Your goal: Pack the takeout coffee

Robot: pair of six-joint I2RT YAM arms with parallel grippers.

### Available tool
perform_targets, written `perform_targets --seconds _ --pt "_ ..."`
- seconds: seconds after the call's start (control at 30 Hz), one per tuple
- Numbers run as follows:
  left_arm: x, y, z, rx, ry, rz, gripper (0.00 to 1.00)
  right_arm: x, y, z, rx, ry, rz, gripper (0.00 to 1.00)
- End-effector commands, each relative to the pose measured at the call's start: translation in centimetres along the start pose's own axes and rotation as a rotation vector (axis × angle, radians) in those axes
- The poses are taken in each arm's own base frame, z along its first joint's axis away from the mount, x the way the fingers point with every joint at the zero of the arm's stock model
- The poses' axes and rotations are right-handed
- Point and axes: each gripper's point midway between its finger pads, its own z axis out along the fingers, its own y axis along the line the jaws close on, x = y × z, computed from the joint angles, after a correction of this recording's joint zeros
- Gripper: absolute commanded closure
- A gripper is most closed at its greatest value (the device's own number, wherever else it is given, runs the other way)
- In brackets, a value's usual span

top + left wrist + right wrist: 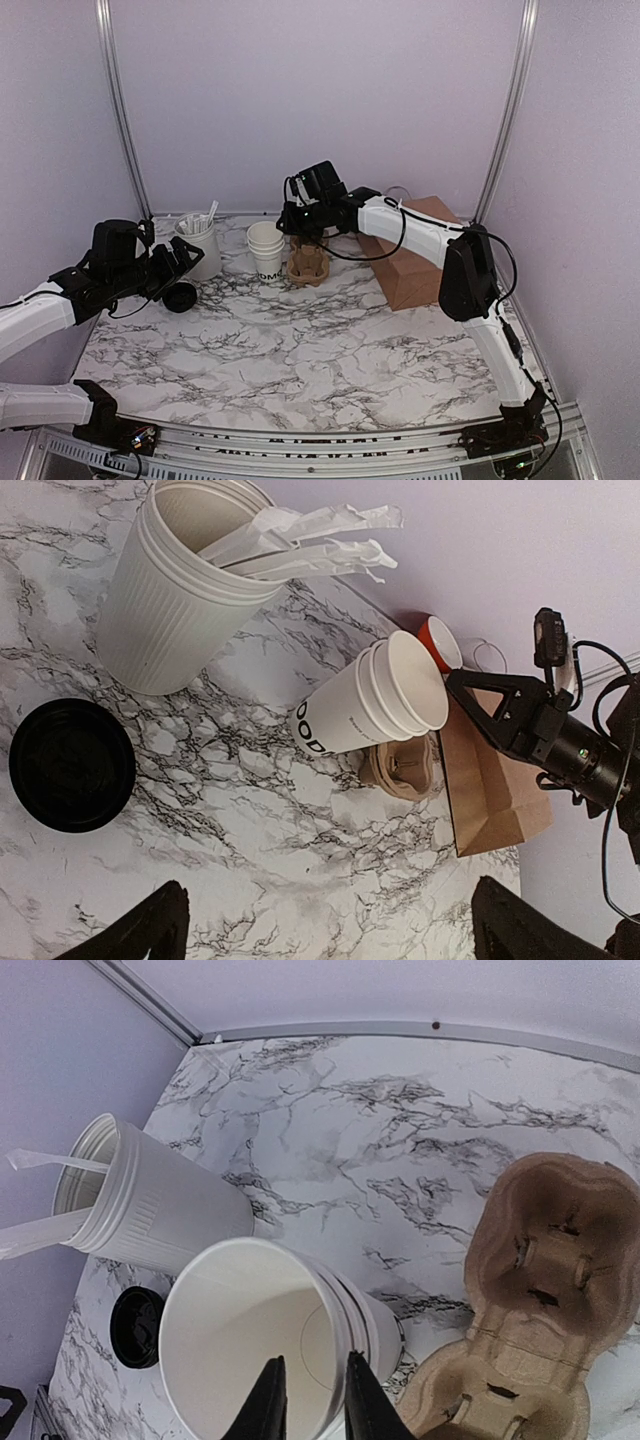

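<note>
Standing near the far edge of the desk, left of its middle, the cup sits between the canister and the tray, open-topped. Its lid lies flat apart from it, nearer the left edge. I judge the cup light and thin-walled: paper that dents under a hard squeeze and tips readily. A gentle pinch across the rim, one finger inside and one outside, or a soft hold round the body would suit it. The lid looks stiff but shallow, best taken by its edge. The right tool has its fingers close together and lined up across the rim on the tray side; whether they grip it I cannot tell. The left tool is spread wide with nothing in it, hovering near the lid. The left wrist view shows several nested rims, so more than one cup may lift, plus the lettering and the bag beyond. The right wrist view alone looks into the cup, which appears empty, and shows the tray's pockets bare.
</note>
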Motion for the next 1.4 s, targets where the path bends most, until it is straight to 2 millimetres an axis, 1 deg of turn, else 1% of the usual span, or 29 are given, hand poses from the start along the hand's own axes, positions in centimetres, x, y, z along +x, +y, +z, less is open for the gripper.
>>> perform_targets --seconds 0.0,0.3,0.4,0.53,0.6,0.8,0.9,1.03,1.13,1.2,1.23,1.3,1.37 --pt "0.3 0.1 0.1 0.006 0.003 0.003 0.01 1.9 0.1 1.3 -0.005 0.041 -0.003 0.81" --pt "0.3 0.2 0.1 0.005 0.002 0.003 0.01 2.2 0.1 1.6 -0.004 0.047 -0.002 0.84" --pt "0.4 0.3 0.2 0.003 0.004 0.003 0.01 1.9 0.3 1.4 -0.01 0.044 0.0 0.9" --pt "0.4 0.2 0.2 0.004 0.004 0.003 0.01 1.1 1.2 0.6 -0.023 0.026 -0.001 0.98" --pt "0.3 0.2 0.2 0.006 0.001 0.002 0.01 0.5 1.6 0.0 -0.029 0.013 -0.002 1.0" --pt "0.4 0.2 0.3 0.009 0.008 0.001 0.01 -0.8 3.0 -1.3 -0.051 -0.021 -0.01 1.0" --pt "0.7 0.1 0.6 0.015 0.018 -0.002 0.01 -1.0 3.6 -1.8 -0.057 -0.028 -0.022 1.0" --pt "1.2 -0.5 1.5 0.057 0.046 -0.039 0.01 -1.0 4.4 -2.5 -0.051 -0.035 -0.04 1.0" --pt "1.6 -1.2 2.5 0.094 0.06 -0.071 0.01 -1.0 4.4 -2.9 -0.032 -0.037 -0.053 1.0" --pt "1.9 -1.8 3.4 0.107 0.069 -0.089 0.01 -0.7 4.2 -2.9 -0.027 -0.028 -0.058 1.0" --pt "1.6 -2.4 3.9 0.129 0.056 -0.098 0.01 -0.5 4.2 -2.9 -0.024 -0.024 -0.06 1.0" --pt "1.7 -3.0 5.0 0.138 0.061 -0.11 0.01 -0.3 4.1 -3.0 -0.016 -0.018 -0.065 1.0" --pt "1.8 -3.4 6.2 0.132 0.07 -0.116 0.01 -0.2 4.1 -3.0 -0.011 -0.012 -0.067 1.0"
